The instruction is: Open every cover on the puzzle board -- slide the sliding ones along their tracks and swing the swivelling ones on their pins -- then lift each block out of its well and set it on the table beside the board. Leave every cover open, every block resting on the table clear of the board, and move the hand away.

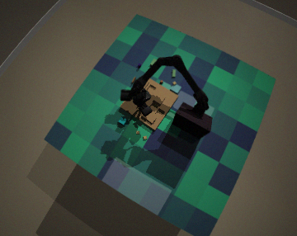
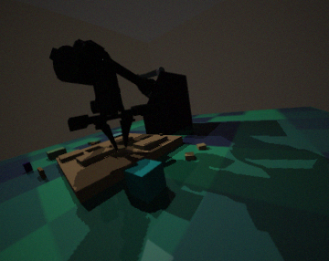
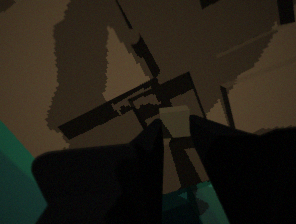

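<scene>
The tan puzzle board [image 1: 168, 97] [image 2: 84, 178] [image 3: 27, 75] lies on the table with several dark wells and slots. Raised cover strips show on it, but how far each is open is too dark to tell. My gripper [image 2: 121, 148] [image 3: 174, 123] points down over the board's near part in the exterior view, with its fingertips close to the surface. It is shut on a small pale block [image 3: 175, 116], at a dark-edged well in the wrist view. Whether the block is clear of the well is unclear. In the top view the hand hides the fingertips.
A teal cube [image 1: 122, 121] [image 2: 147, 182] stands beside the board. Two small tan blocks [image 1: 144, 138] [image 2: 189, 156] lie near one side. A green block [image 1: 174, 73], a light blue piece [image 1: 176, 88], a dark purple block [image 1: 139, 66] [image 2: 27, 167] and other small pieces lie around the far sides.
</scene>
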{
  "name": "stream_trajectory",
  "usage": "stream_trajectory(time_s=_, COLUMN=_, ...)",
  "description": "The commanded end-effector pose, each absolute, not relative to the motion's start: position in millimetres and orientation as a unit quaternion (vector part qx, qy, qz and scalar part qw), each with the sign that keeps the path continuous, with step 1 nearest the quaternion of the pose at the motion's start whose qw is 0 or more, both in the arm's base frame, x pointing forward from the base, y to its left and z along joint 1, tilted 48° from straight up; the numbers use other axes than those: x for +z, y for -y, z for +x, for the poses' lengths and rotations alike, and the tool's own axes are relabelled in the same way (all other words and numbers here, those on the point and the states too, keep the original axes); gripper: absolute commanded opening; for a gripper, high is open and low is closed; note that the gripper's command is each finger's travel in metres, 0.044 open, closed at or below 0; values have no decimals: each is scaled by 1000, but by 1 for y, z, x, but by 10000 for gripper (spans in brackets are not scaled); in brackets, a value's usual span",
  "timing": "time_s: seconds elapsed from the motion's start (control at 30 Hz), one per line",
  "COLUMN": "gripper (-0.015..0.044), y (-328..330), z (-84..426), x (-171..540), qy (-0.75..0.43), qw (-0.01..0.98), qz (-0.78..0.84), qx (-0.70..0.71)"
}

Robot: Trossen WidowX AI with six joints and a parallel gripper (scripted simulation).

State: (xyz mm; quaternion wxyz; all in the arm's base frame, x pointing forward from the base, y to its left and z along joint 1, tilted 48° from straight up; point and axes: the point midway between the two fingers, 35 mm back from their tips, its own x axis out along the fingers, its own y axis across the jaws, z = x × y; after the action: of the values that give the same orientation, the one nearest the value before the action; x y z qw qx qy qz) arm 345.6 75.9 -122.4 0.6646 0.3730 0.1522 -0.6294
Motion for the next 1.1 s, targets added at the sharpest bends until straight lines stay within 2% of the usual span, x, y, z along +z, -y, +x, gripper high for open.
stream_trajectory(time_s=0.0, gripper=80, y=-82, z=346, x=-118, qy=-152, qw=663, qz=378, qx=-628)
stream_trajectory(time_s=1.07, gripper=80, y=-125, z=335, x=-78, qy=-153, qw=663, qz=377, qx=-628)
